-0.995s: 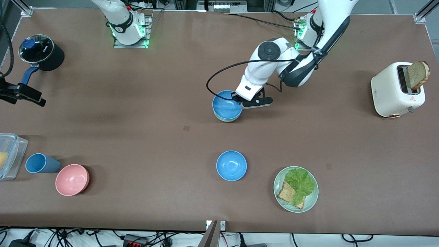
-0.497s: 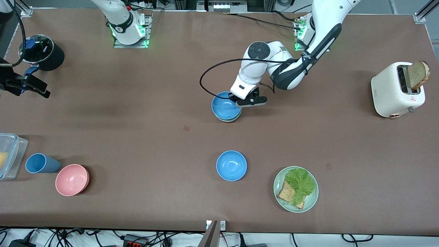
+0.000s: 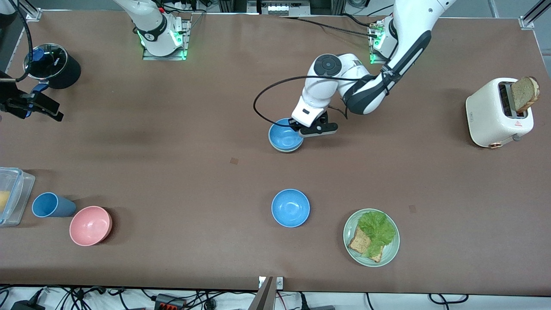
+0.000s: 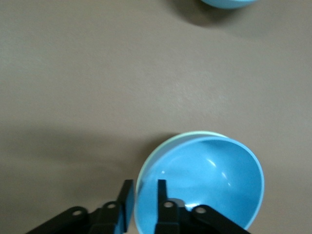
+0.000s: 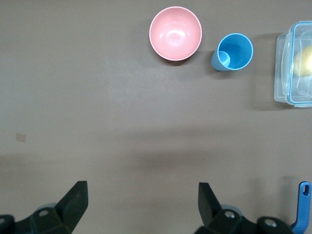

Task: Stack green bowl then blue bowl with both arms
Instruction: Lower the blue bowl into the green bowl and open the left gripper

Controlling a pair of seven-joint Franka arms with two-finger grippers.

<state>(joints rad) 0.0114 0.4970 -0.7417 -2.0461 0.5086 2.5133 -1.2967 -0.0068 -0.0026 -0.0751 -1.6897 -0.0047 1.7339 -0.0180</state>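
A blue bowl [image 3: 285,135] sits nested in the pale green bowl [image 3: 284,150] at the table's middle; only the green rim shows under it. My left gripper [image 3: 297,127] is opening at the blue bowl's rim at the side toward the left arm's end. In the left wrist view the gripper [image 4: 144,197] has one finger inside the blue bowl [image 4: 209,185] and one outside the green rim [image 4: 147,165]. A second blue bowl [image 3: 290,208] stands nearer the front camera. My right gripper [image 3: 41,111] is open over the table's edge at the right arm's end, also seen in its wrist view [image 5: 141,197].
A pink bowl [image 3: 90,225], a blue cup [image 3: 51,205] and a clear container [image 3: 13,196] stand at the right arm's end. A black pot [image 3: 52,64] is by the right gripper. A green plate [image 3: 389,254] with bread and lettuce and a white toaster [image 3: 495,114] stand toward the left arm's end.
The left gripper, still on the blue bowl, has shifted slightly and the nested bowls look lower. The right gripper moved a little farther from the front camera, then held.
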